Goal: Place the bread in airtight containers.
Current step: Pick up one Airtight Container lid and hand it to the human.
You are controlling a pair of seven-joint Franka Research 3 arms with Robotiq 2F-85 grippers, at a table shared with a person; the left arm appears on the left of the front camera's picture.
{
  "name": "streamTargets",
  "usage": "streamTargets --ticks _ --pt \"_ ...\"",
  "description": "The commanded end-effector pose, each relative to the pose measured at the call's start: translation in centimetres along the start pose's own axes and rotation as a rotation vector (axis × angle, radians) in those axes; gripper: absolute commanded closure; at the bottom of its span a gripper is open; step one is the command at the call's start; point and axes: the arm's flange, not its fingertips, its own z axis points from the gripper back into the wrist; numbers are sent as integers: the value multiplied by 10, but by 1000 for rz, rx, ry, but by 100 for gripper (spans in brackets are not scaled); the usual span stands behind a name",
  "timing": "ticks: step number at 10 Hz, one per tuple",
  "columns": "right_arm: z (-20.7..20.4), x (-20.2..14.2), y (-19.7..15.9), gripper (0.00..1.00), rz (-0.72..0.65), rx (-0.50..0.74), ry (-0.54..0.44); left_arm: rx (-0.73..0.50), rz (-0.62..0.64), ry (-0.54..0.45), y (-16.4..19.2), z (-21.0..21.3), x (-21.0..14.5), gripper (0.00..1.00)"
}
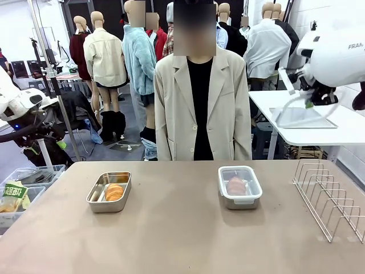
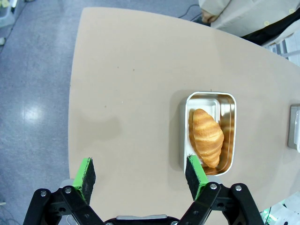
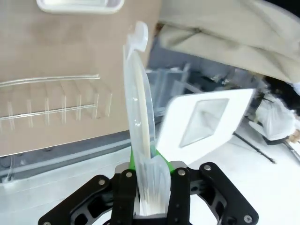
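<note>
Two steel containers stand on the table. The left container [image 1: 109, 192] [image 2: 211, 133] is uncovered and holds a golden bread roll [image 1: 114, 192] [image 2: 206, 136]. A clear white-rimmed lid covers the right container [image 1: 240, 186], with another bread roll [image 1: 236, 185] inside. My left gripper [image 2: 140, 176] hangs open high above the table, its green pads [image 2: 85, 172] wide apart, and the open container sits just past its right pad. My right gripper [image 3: 150, 187] is raised at the right, off the table. It is shut on a second clear lid [image 3: 139, 117] [image 1: 302, 117], which stands edge-on between its fingers.
A wire rack [image 1: 331, 197] [image 3: 51, 101] stands at the table's right end. A person in a beige jacket [image 1: 199, 108] stands at the far edge. Bins [image 1: 23, 191] sit on the floor left of the table, and a white side table [image 1: 342, 131] is behind on the right.
</note>
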Motion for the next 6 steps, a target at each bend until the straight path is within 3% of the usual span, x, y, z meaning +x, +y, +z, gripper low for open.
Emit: streamTargets --ticks 1,3,6 --pt "-1 9 3 100 55 -114 -15 11 -5 -1 2 2 0 0" --pt "-1 29 -17 100 14 -223 -15 11 -5 -1 2 2 0 0" --pt "-11 49 -36 100 -19 -251 -89 11 -5 -1 2 2 0 0"
